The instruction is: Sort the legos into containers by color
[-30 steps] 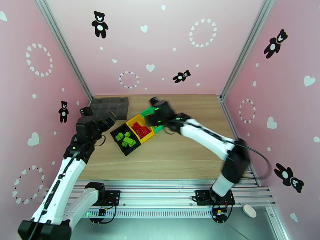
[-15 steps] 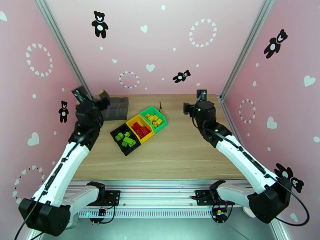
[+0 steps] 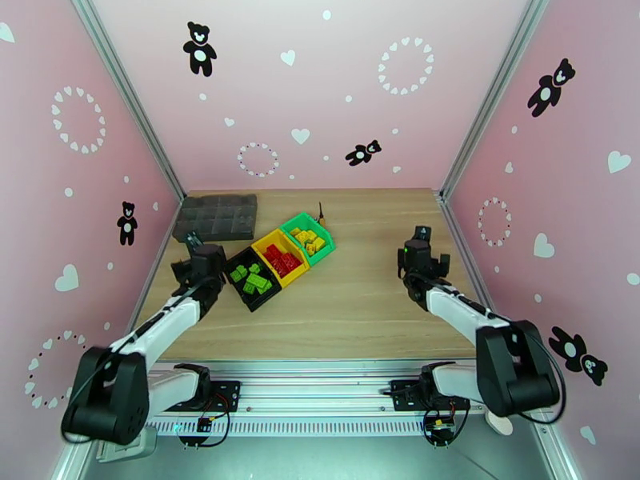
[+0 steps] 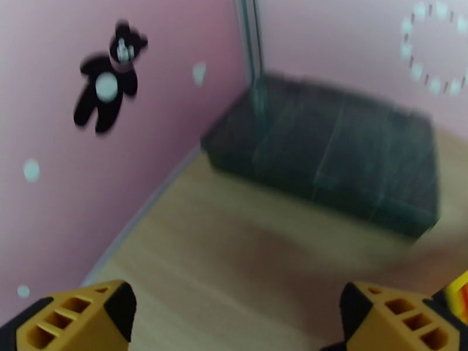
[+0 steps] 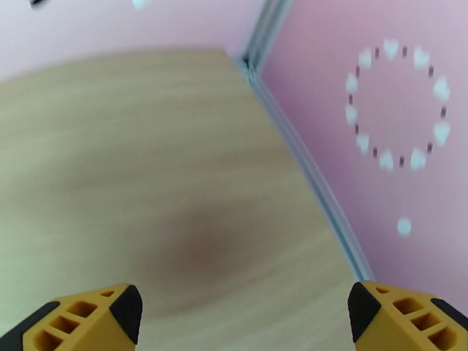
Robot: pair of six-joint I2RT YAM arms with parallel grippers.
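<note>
Legos lie in three joined bins in the middle of the worktop, seen from overhead: green ones in the black bin, red in the yellow bin, yellow in the green bin. Every brick I can see is in a bin, one colour to each. The sorting looks done, and the next move likely calls only for parking the arms. The left hand sits low just left of the black bin, the right hand well apart to the right. A grey tray lies behind, and a small dark bit I cannot identify sits by the green bin.

Left wrist: the left hand is spread wide and empty, facing the blurred tray.

Right wrist: the right hand is likewise spread and empty over bare wood, with nothing in its way.
</note>
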